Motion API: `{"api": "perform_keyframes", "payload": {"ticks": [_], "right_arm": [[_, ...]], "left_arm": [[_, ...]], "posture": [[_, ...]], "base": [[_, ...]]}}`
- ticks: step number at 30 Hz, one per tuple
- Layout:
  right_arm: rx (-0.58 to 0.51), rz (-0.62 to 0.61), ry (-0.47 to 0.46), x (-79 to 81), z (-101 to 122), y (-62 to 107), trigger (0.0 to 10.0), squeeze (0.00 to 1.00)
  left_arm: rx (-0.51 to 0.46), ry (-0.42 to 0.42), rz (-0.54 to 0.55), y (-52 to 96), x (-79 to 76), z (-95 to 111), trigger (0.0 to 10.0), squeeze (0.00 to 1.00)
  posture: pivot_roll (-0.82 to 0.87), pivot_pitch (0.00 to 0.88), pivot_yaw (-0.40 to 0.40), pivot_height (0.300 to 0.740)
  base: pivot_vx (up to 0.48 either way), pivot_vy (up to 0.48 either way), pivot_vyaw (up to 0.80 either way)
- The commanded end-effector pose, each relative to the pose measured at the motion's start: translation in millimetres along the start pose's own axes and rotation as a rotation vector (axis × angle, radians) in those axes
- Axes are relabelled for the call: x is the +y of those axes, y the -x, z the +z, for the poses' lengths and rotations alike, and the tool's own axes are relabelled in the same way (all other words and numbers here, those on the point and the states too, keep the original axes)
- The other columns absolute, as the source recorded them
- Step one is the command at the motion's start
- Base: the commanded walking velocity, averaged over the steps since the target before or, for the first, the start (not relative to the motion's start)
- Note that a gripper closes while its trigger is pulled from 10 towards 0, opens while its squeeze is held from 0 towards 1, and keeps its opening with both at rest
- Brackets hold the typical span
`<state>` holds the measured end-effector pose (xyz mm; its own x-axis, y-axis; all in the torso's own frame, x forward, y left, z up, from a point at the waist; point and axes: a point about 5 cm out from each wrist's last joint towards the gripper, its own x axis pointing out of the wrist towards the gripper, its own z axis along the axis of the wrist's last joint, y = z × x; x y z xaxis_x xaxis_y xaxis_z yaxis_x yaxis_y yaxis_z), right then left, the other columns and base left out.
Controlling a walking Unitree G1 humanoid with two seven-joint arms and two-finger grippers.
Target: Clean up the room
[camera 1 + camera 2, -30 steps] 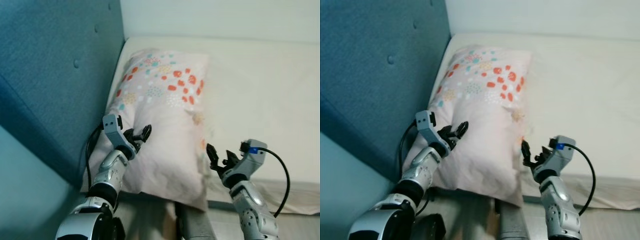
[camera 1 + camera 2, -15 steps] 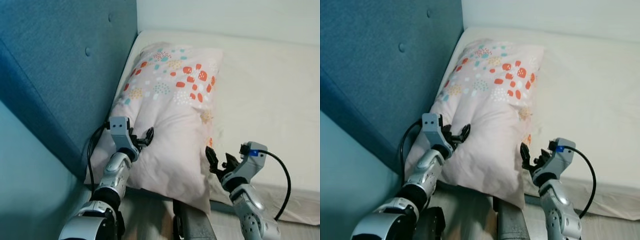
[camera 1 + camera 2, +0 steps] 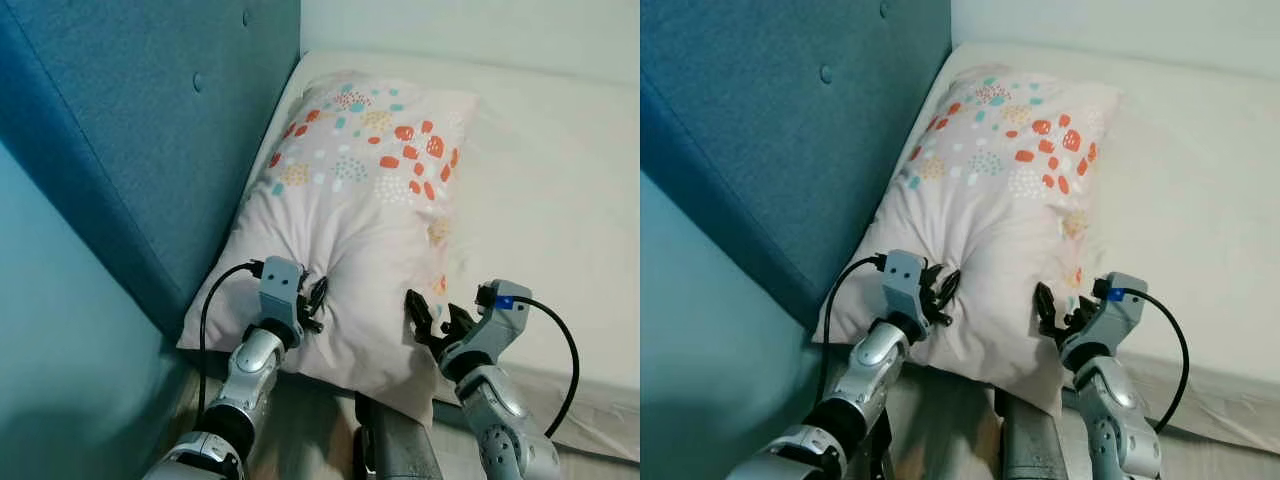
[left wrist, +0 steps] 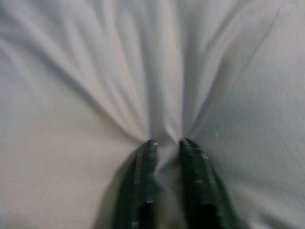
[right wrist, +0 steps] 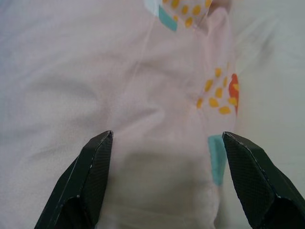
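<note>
A pale pink pillow (image 3: 360,200) with orange, teal and yellow dots lies on the bed beside the blue headboard (image 3: 130,120). My left gripper (image 3: 315,305) is on the pillow's near part, shut on a pinch of its cloth. In the left wrist view, folds radiate from between the fingertips (image 4: 145,152). At the pillow's near right edge my right gripper (image 3: 432,318) is open. In the right wrist view its fingers (image 5: 95,162) straddle the pillow cloth (image 5: 157,109) without gripping it.
The cream mattress (image 3: 560,180) stretches to the right of the pillow. A teal panel (image 3: 60,350) stands at the left, below the headboard. A grey object (image 3: 395,450) sits under the bed's near edge, between my arms.
The camera has shifted, so the whole scene sits further right. My left gripper has moved in from the pillow's left edge onto its near part and shut on the cloth. The right gripper stays open.
</note>
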<state>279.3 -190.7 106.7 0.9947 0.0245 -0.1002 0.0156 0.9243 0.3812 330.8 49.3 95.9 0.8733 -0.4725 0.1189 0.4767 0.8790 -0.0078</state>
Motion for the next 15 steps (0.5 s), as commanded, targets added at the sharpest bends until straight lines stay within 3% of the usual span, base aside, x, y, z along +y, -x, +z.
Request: {"api": "perform_keyframes", "payload": {"ticks": [1, 4, 7, 9, 12, 13, 15], "right_arm": [[0.015, -0.025, -0.012, -4.7, -3, 4.1, 10.0, 0.0], [0.013, -0.028, -0.01, -5.0, -2, 3.5, 10.0, 0.0], [0.031, -0.151, -0.003, -26.9, -3, -5.0, 10.0, 0.0], [0.032, -0.168, -0.02, -31.9, -3, -8.3, 10.0, 0.0], [-0.029, -0.113, -0.198, -34.4, 7, -30.7, 10.0, 0.0], [-0.029, -0.113, -0.198, -34.4, 7, -30.7, 10.0, 0.0], [-0.104, -0.086, -0.355, -37.6, 21, -47.3, 10.0, 0.0]], "left_arm": [[0.089, 0.016, -0.021, 7.7, -10.1, -18, 0.0, 0.0], [0.083, 0.011, -0.012, 5.9, -7.1, -16, 0.0, 0.0], [0.03, -0.001, 0.023, -3.6, 5.3, 1, 0.0, 0.0], [0.015, -0.001, 0.031, -5.4, 7.6, 5, 0.0, 0.0], [-0.033, -0.007, 0.053, -8.2, 13.5, 16, 0.0, 0.0], [-0.033, -0.007, 0.053, -8.2, 13.5, 16, 0.0, 0.0], [-0.063, -0.009, 0.071, -8.4, 17.6, 22, 0.0, 0.0]], "posture": [[-0.05, 0.33, 0.017, 0.535], [-0.04, 0.328, 0.02, 0.535], [-0.01, 0.33, 0.02, 0.535], [-0.01, 0.331, 0.02, 0.535], [0.03, 0.338, 0.019, 0.535], [0.03, 0.338, 0.019, 0.535], [0.06, 0.347, 0.02, 0.535]], "base": [[0.0, 0.0, 0.0], [0.0, 0.0, 0.0], [0.0, 0.0, 0.0], [0.0, 0.0, 0.0], [0.0, 0.0, 0.0], [0.0, 0.0, 0.0], [0.0, 0.0, 0.0]]}}
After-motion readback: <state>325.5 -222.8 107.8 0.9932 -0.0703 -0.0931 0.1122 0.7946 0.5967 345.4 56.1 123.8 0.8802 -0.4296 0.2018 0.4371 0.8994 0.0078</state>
